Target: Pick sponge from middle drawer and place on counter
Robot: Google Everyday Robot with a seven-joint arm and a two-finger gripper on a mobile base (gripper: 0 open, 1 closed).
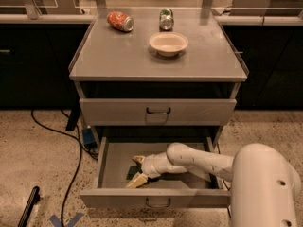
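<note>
Gripper [136, 170] low in middle drawer [156, 198], fingers spread around sponge [130, 173]. A shallow bite risks slipping, or snagging the drawer front on lift.

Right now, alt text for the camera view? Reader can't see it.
A robot arm reaches into the open drawer of a grey cabinet, its gripper at a dark sponge near the drawer's front. The counter on top holds a white bowl, a red can and a green can.
</note>
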